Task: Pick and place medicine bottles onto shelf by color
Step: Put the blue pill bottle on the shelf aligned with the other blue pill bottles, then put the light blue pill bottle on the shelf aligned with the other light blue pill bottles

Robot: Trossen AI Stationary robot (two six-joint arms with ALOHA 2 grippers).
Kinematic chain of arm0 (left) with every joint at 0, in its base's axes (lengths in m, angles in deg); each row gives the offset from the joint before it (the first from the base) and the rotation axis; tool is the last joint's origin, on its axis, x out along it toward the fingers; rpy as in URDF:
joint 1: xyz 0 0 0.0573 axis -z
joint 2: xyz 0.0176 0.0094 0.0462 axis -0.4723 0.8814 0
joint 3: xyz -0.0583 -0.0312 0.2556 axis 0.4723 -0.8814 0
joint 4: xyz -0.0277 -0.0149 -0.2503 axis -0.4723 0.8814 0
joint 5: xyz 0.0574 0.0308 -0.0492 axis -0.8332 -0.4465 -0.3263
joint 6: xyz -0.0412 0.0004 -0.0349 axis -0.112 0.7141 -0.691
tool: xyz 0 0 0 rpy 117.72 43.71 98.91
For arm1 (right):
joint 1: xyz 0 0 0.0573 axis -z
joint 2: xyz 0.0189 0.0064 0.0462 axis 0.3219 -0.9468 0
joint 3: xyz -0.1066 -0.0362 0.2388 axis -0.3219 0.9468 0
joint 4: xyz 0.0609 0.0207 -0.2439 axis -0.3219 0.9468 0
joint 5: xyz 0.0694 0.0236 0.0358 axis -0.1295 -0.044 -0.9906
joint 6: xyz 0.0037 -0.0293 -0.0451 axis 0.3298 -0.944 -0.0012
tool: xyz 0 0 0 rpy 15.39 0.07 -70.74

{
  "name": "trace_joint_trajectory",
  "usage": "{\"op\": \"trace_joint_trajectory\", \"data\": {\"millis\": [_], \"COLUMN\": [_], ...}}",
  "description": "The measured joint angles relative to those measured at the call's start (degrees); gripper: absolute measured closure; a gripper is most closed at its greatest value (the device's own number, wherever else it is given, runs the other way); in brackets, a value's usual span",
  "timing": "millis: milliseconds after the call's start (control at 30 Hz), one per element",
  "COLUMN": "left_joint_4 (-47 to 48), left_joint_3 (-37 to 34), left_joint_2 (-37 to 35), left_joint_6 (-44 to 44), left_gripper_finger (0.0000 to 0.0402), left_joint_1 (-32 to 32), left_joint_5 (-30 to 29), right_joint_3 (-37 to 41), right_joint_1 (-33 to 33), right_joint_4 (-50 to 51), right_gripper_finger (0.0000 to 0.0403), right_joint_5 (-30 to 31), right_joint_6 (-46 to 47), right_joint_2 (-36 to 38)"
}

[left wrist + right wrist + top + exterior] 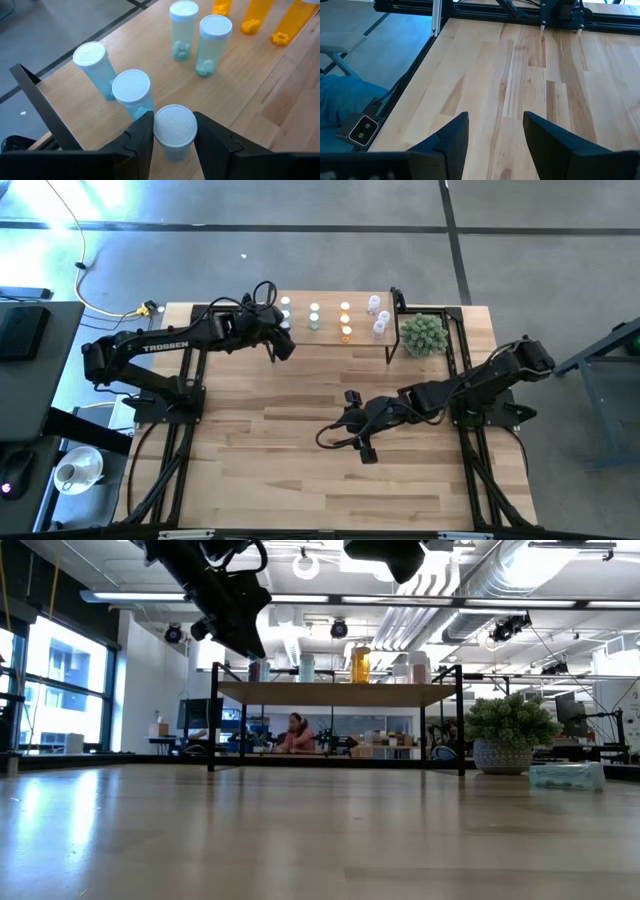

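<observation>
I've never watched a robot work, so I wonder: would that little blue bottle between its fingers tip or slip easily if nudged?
Probably tippy: the blue bottle in the left end effector stands tall and narrow, like its neighbours on the shelf. Likely light, since the green bottles show only a few pills. Its smooth plastic wall may slip; lying down, it would likely roll.

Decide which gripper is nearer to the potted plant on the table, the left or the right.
Right, though not by much. The right gripper hovers open over the bare table centre, nearer the front edge than the plant. The left gripper is at the shelf's opposite end, part open around a blue bottle.
</observation>
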Motion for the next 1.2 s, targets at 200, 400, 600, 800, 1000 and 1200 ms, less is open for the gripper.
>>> {"op": "trace_joint_trajectory", "data": {"millis": [200, 400, 600, 800, 1000, 1200], "left_joint_4": [0.22, 0.04, 0.69, 6.78, 20.1, 26.62], "left_joint_3": [-0.02, -0.02, 1.52, 7.13, 13.77, 15.7], "left_joint_2": [0.09, 0.07, -0.24, -0.33, -0.35, -2.54], "left_joint_6": [0.53, 0.99, 1.01, 1.01, 1.01, 0.99], "left_gripper_finger": [0.0258, 0.0227, 0.0206, 0.0202, 0.0202, 0.0202], "left_joint_1": [-0.02, -0.02, -0.02, -0.02, -0.02, 1.42], "left_joint_5": [0.09, -1.34, -1.41, 2.26, 3.11, 3.04], "right_joint_3": [0.0, 0.02, 0.02, 0.02, 0.02, 0.04], "right_joint_1": [0.0, 0.0, 0.0, 0.0, 0.01, 0.39], "right_joint_4": [0.02, 0.05, 0.98, 1.78, 1.88, 4.77], "right_gripper_finger": [0.0224, 0.0224, 0.0224, 0.0224, 0.0224, 0.0224], "right_joint_5": [0.0, 0.0, 0.0, 0.0, 0.03, 1.17], "right_joint_6": [0.0, 0.0, 0.0, 0.0, 0.01, 2.79], "right_joint_2": [-0.02, -0.02, -0.02, -0.02, 0.23, 4.42]}}
